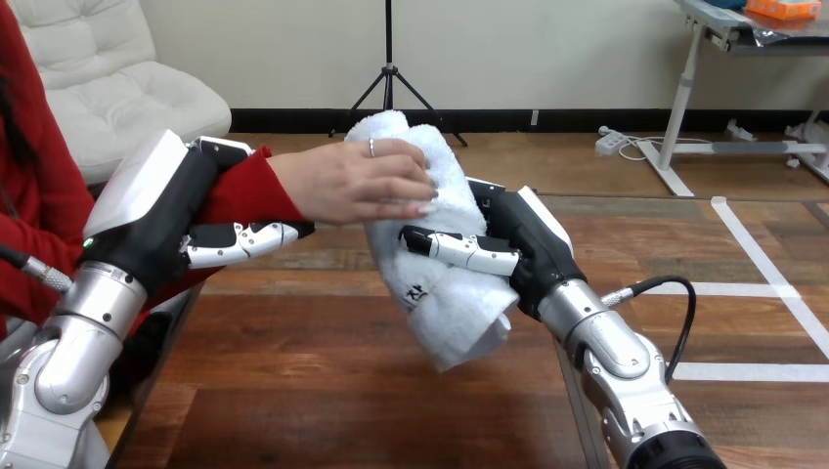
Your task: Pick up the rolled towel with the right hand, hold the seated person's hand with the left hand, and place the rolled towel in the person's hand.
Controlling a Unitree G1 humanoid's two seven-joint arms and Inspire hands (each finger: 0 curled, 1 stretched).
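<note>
A white rolled towel (440,264) is held upright above the table's middle. My right hand (513,244) comes in from the right, its fingers and thumb curled round the towel's lower half. The person's hand (357,181) reaches in from the left and grips the towel's upper half. My left hand (166,215) is at the person's red-sleeved wrist, with fingers (244,239) curled under the forearm and the palm over it.
The wooden table (323,391) lies below both hands, its right edge running under my right forearm. The person sits at the left side.
</note>
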